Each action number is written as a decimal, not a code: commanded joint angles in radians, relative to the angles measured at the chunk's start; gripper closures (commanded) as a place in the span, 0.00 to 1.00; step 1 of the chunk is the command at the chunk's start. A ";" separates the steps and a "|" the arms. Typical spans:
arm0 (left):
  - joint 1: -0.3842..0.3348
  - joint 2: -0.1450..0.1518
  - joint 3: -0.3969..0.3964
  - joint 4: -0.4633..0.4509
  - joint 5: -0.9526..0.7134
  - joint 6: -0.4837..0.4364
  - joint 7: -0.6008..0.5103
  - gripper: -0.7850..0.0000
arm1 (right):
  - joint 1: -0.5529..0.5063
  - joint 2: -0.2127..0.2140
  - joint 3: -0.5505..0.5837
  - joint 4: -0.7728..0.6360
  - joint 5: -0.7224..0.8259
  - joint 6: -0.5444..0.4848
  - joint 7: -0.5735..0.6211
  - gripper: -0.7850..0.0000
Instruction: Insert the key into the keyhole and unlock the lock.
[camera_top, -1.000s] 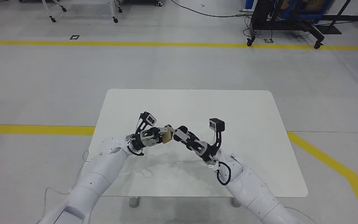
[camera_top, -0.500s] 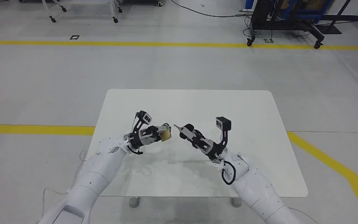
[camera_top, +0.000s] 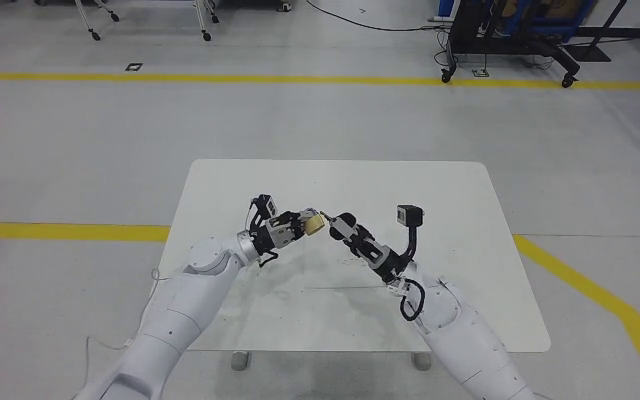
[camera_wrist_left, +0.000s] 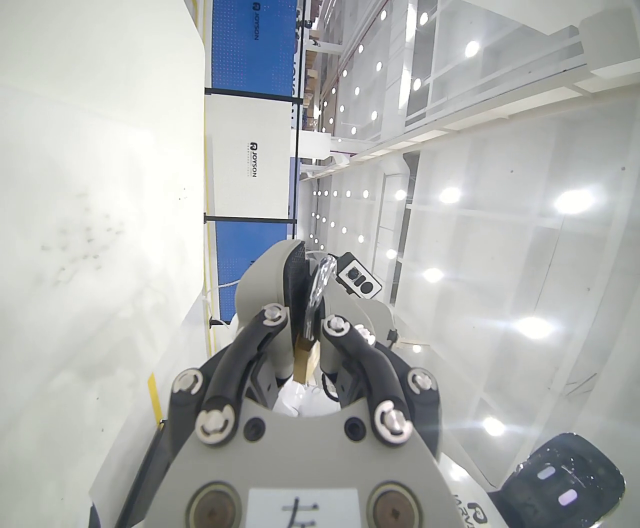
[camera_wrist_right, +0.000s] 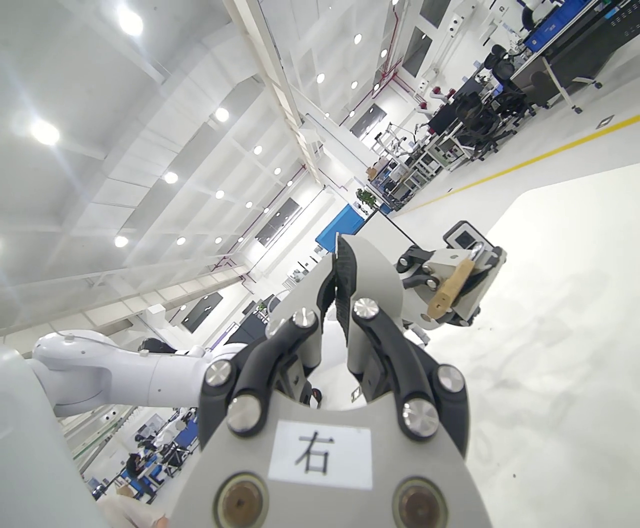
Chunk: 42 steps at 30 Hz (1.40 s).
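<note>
Step in hand: lining up for insertion. Key not yet in.

- Left pincer (camera_wrist_left: 312, 270) pinching the lock (camera_wrist_right: 451, 289), which is held in the air over the middle of the bench (camera_top: 440, 200), a little toward its left edge.
- Brass body seen narrow-side on and tilted. Steel shackle (camera_wrist_left: 318, 287) stands in the gap between the pads, and the brass hangs below it.
- In the right wrist view the brass end opposite the shackle juts out free of the pads. Nothing seated in it that I can see. I take that end for the keyhole end; the slot itself is too small to make out.
- Right pincer (camera_wrist_right: 339, 250) pads pressed together. Cannot pick out the key between them. From above, this pincer's tip sits just beside the lock, on the side toward the bench's right edge, and I cannot tell whether they touch.

Next move, as I judge it:
- The right pincer has to bring the key's tip onto the axis of that free brass end, with the blade turned to match the slot.
- It should then push straight along the axis, without levering.
- The left grip looks short on the lock, so a sideways shove could twist the lock in the pads. It needs to hold firm against both the push and the turn that follows.
</note>
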 joint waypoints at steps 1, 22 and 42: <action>0.000 0.000 0.000 0.001 -0.001 -0.002 -0.001 1.00 | 0.001 0.000 -0.001 0.003 -0.001 -0.002 0.000 1.00; 0.052 -0.025 -0.013 -0.081 0.012 0.035 0.282 1.00 | -0.023 -0.006 -0.018 -0.082 -0.020 0.321 0.004 1.00; 0.067 -0.035 -0.044 -0.095 0.059 0.048 0.305 1.00 | -0.009 -0.013 -0.010 -0.049 -0.002 0.470 0.014 1.00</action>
